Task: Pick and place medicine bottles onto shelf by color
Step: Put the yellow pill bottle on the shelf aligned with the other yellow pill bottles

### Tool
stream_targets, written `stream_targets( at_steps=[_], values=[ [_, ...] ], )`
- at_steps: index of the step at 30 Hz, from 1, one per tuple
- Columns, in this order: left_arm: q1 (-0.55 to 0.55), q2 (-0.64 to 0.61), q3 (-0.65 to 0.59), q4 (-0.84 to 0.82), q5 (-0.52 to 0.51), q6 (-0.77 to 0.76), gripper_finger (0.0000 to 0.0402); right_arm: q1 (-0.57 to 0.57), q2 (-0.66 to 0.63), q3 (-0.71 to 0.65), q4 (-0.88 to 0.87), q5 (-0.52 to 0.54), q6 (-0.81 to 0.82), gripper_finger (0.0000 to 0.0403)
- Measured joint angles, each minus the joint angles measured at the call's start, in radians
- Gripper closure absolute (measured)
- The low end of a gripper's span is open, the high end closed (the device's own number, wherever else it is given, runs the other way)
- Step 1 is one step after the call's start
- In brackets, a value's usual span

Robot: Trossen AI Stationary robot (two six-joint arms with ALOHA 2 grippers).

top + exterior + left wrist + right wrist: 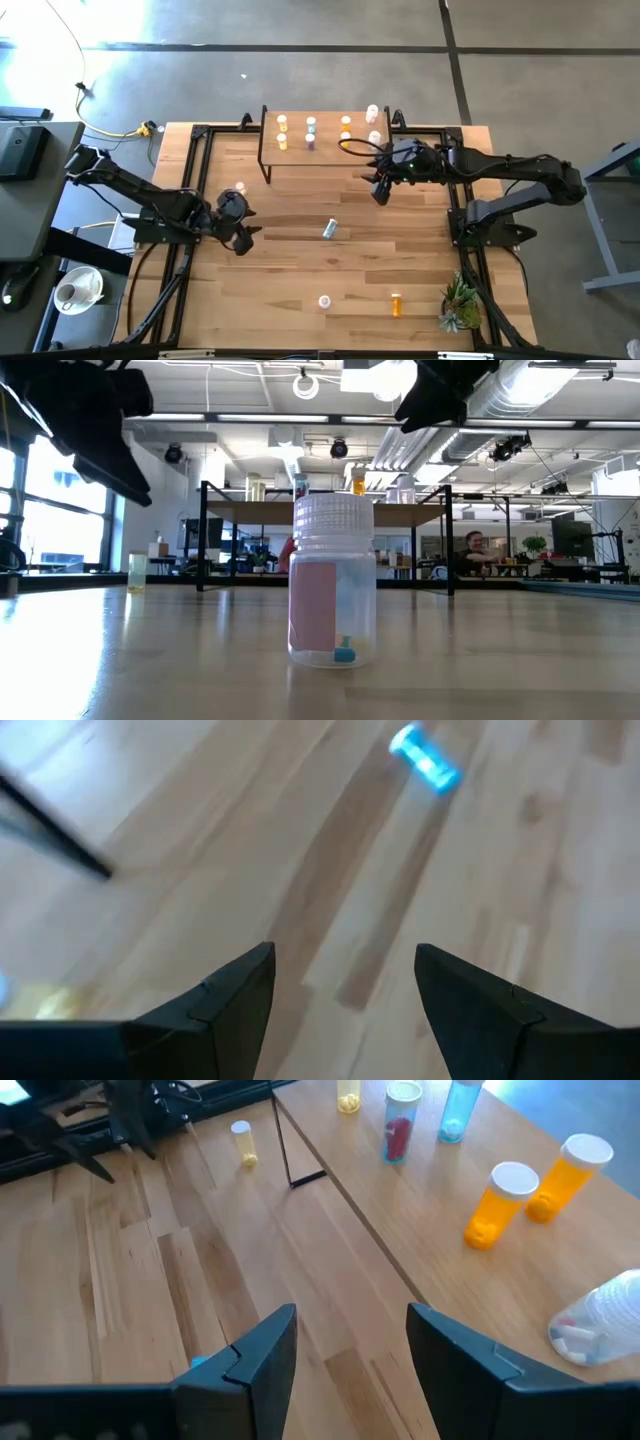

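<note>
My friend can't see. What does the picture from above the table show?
Two dark robot arms reach over a wooden table, left gripper and right gripper both open and empty. Small bottles stand on the shelf; a blue bottle lies mid-table.

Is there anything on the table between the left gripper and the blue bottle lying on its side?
No. In the high view, only bare wood lies between the left gripper and the blue bottle.

Orange bottles (503, 1202) with white caps stand on the light-wood shelf (420, 1230); a blue bottle (424, 758) lies apart.
</note>
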Motion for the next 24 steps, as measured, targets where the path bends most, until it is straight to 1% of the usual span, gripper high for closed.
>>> stream_targets(
  at_steps=[4,6,9,11,14,19,22,24],
  values=[
    [0.039,-0.022,0.045,-0.172,-0.022,-0.066,0.0172,0.000,0.000,0.000,0.013,0.000,0.000,0.0221],
    [0.072,-0.030,0.078,-0.279,-0.043,-0.094,0.0172,-0.001,0.000,0.000,0.023,0.000,0.000,0.0221],
    [0.133,-0.038,0.125,-0.377,-0.065,-0.122,0.0172,-0.001,0.000,0.000,0.032,0.000,0.000,0.0221],
    [0.180,-0.038,0.143,-0.400,-0.058,-0.123,0.0172,-0.001,0.000,0.000,0.035,0.000,0.000,0.0221],
    [0.270,-0.037,0.151,-0.405,-0.011,-0.122,0.0172,-0.001,0.000,0.000,0.045,0.000,0.000,0.0221],
    [0.454,-0.020,0.151,-0.470,0.062,-0.117,0.0172,-0.001,0.000,0.000,0.056,0.000,0.000,0.0221],
    [0.549,-0.017,0.151,-0.472,0.103,-0.064,0.0172,-0.001,0.000,-0.001,0.056,0.000,0.000,0.0221],
    [0.597,-0.017,0.151,-0.452,0.111,-0.031,0.0172,-0.001,0.000,-0.001,0.056,0.000,0.000,0.0221]
  ],
)
